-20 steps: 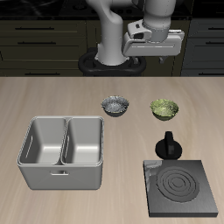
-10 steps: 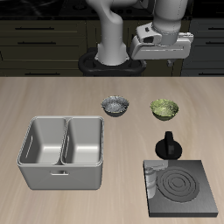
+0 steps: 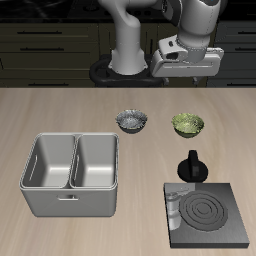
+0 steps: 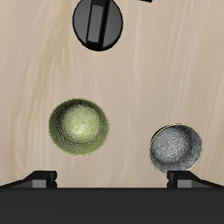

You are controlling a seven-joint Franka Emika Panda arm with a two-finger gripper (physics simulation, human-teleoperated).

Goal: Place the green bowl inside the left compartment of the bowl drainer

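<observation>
The green bowl (image 3: 187, 124) sits upright on the wooden table, beside a grey-silver bowl (image 3: 131, 122). My gripper (image 3: 188, 70) hangs high above the table, over and slightly behind the green bowl, open and empty. In the wrist view the green bowl (image 4: 79, 128) lies on the table below, roughly between the spread fingertips of the gripper (image 4: 114, 181), with the grey bowl (image 4: 176, 147) near one fingertip. The bowl drainer (image 3: 65, 203), a light-grey bin with two deep compartments, stands nearer the table's front edge, and both compartments hold nothing.
A black stove knob with a raised bar (image 3: 191, 167) stands between the green bowl and the flat black stove plate (image 3: 205, 213), and it also shows in the wrist view (image 4: 98, 21). The robot's base stands at the table's back.
The gripper has shifted sideways across the back of the table, ending above the green bowl, and dropped slightly. The bowls and the drainer have not moved.
</observation>
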